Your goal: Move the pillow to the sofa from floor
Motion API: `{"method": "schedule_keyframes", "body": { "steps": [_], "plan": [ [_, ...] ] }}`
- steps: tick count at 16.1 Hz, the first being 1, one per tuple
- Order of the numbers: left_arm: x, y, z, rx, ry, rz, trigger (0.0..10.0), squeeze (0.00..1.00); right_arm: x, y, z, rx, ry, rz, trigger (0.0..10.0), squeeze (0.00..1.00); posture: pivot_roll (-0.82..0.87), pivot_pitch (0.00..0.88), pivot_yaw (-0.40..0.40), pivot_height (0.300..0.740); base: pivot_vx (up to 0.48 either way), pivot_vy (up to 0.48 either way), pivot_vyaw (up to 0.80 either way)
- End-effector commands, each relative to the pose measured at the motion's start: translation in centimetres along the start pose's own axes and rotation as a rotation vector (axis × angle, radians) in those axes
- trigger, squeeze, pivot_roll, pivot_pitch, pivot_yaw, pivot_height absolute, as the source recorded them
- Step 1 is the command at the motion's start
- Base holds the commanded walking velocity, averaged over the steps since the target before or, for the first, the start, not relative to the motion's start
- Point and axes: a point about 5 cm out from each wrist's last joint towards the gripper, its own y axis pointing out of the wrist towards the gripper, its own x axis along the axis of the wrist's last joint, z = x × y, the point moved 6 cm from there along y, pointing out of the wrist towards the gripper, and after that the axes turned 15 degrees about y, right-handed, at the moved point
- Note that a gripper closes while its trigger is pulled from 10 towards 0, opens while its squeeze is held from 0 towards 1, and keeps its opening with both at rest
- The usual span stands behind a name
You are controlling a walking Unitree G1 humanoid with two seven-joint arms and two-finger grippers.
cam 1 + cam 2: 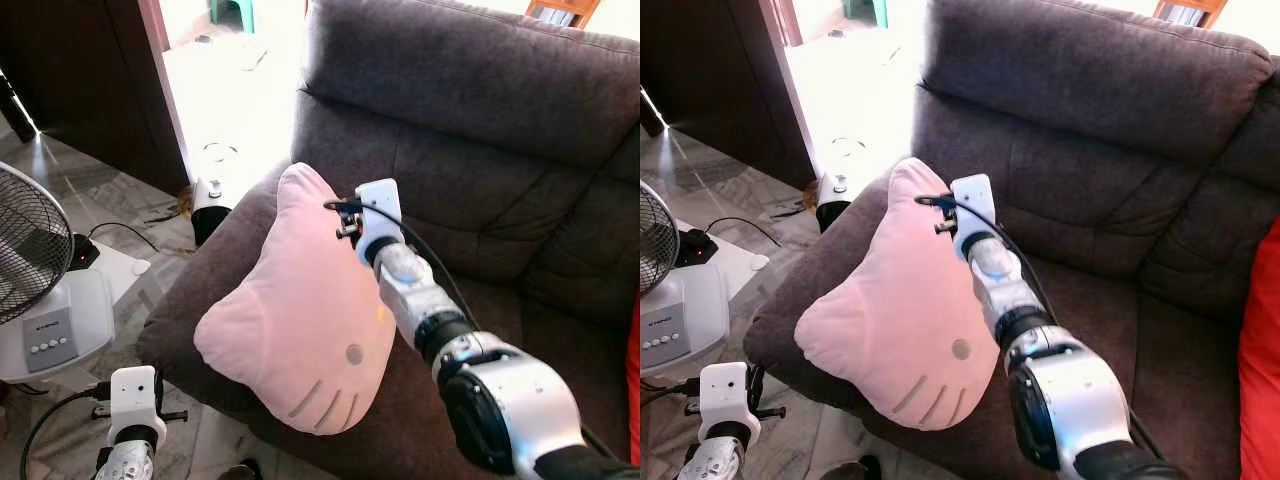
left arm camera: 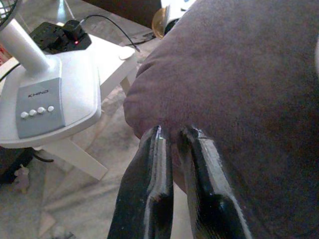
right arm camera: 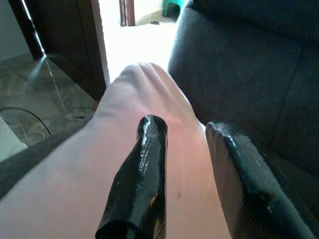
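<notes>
A pink cat-face pillow leans on the dark brown sofa, resting over the seat and the left armrest. My right arm reaches forward, and its gripper is open, its black fingers spread over the pillow's upper ear without closing on it. Low at the left, my left gripper is shut with nothing in it, its tips close to the front of the sofa armrest.
A white standing fan sits on a small white table to the left, with a power strip and cables behind it. A small appliance stands by the bright doorway. Something red lies at the sofa's right end.
</notes>
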Motion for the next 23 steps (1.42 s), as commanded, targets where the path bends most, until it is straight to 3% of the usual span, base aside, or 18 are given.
{"method": "schedule_keyframes", "body": {
  "steps": [1,5,6,7,9,10,11,13,16,19,23],
  "plan": [
    [-0.4,-0.1,0.0,0.003,0.006,0.020,10.0,0.00,-0.7,-0.4,-0.9,-0.017,0.002,-0.003,10.0,0.00,0.27,0.171,-0.090,0.740,0.000,0.000,0.00],
    [-1.8,0.1,0.5,0.030,-0.002,0.060,10.0,0.00,-5.2,-2.9,-5.2,-0.141,-0.008,0.057,10.0,0.00,0.24,0.134,-0.084,0.740,0.000,0.000,0.00],
    [-2.7,-0.3,1.1,0.053,0.007,0.084,10.0,0.00,-7.0,-5.0,-9.2,-0.281,-0.036,0.084,10.0,0.00,0.24,0.120,-0.079,0.740,0.000,0.000,0.00],
    [-3.2,-0.5,1.6,0.071,0.006,0.098,10.0,0.00,-7.8,-6.3,-11.4,-0.364,-0.048,0.095,10.0,0.00,0.23,0.112,-0.076,0.740,0.000,0.000,0.00],
    [-4.4,-0.9,2.1,0.081,0.013,0.128,10.0,0.00,-9.8,-9.3,-15.1,-0.496,-0.092,0.140,10.0,0.00,0.22,0.094,-0.068,0.740,0.000,0.000,0.00],
    [-4.7,-1.1,2.0,0.079,0.012,0.138,10.0,0.00,-10.9,-10.2,-15.7,-0.521,-0.069,0.173,10.0,0.00,0.22,0.085,-0.066,0.740,0.000,0.000,0.00],
    [-5.7,-1.2,1.9,0.074,0.014,0.169,10.0,0.00,-13.2,-11.6,-16.0,-0.544,0.005,0.228,10.0,0.00,0.21,0.068,-0.063,0.740,0.000,0.000,0.00],
    [-7.1,-1.8,1.5,0.067,0.007,0.220,10.0,0.00,-16.7,-13.5,-15.3,-0.522,0.065,0.341,10.0,0.00,0.22,0.050,-0.061,0.740,0.000,0.000,0.00],
    [-10.7,-3.5,0.8,0.054,-0.028,0.370,10.0,0.00,-21.9,-17.2,-14.0,-0.485,0.056,0.548,10.0,0.00,0.22,0.032,-0.057,0.740,0.000,0.000,0.00],
    [-13.3,-5.3,0.2,0.042,-0.063,0.490,10.0,0.00,-24.3,-19.7,-13.8,-0.510,0.054,0.643,10.0,0.00,0.22,0.032,-0.059,0.740,0.000,0.000,0.00],
    [-14.2,-6.0,0.0,0.042,-0.079,0.522,10.0,0.00,-24.9,-20.6,-13.8,-0.514,0.056,0.664,10.0,0.00,0.23,0.059,-0.064,0.740,0.000,0.000,0.00]
  ]
}}
